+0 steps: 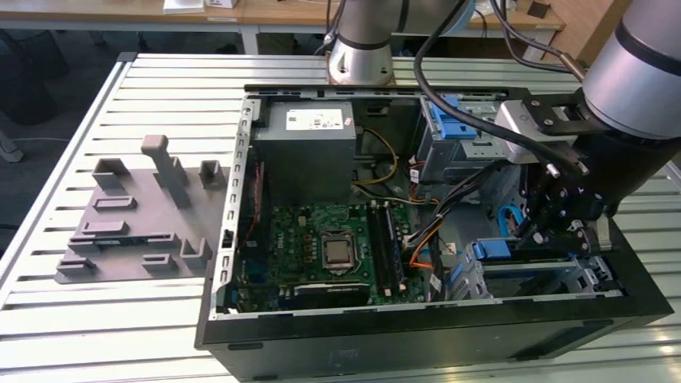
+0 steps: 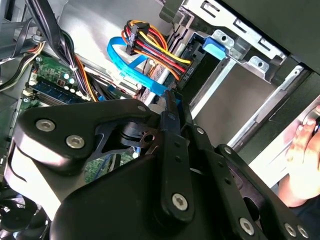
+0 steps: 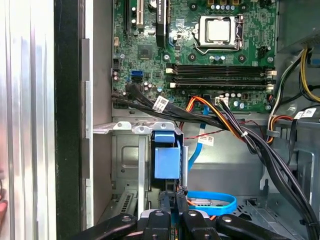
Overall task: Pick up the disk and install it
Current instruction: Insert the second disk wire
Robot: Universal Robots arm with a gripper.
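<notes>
- An open computer case (image 1: 426,351) lay on its side on the slatted metal surface (image 1: 107,319), with the green motherboard (image 1: 319,247) facing up and the grey power supply (image 1: 309,152) at its far end.
- The arm had the claw (image 1: 541,239) down inside the case on the exterior view's right, over the silver drive cage (image 1: 553,275).
- In the first wrist view the claw (image 3: 175,196) was narrow, its two fingers (image 3: 166,200) almost together, and nothing could be seen between them.
- The disk (image 3: 166,159) appeared to stand edge-on in the slot of the drive cage (image 3: 127,160), with only the blue end of its bracket showing. Its silver body could not be made out.
- The fingertips were just beside that blue end; whether they touched it could not be told.
- In the exterior view the same blue end (image 1: 492,249) sat at the cage mouth, next to the claw.
- A flat blue cable (image 3: 210,197) looped close beside the fingers, and a bundle of black, orange and yellow wires (image 3: 225,120) ran across between the cage and the motherboard (image 3: 200,50).
- In the second wrist view the claw (image 2: 170,97) pointed towards the blue cable (image 2: 125,60), and a person's hand (image 2: 305,150) rested at the edge of the case.
- A grey moulded fixture (image 1: 127,231) stood on the surface on the exterior view's left, well apart from the case.
</notes>
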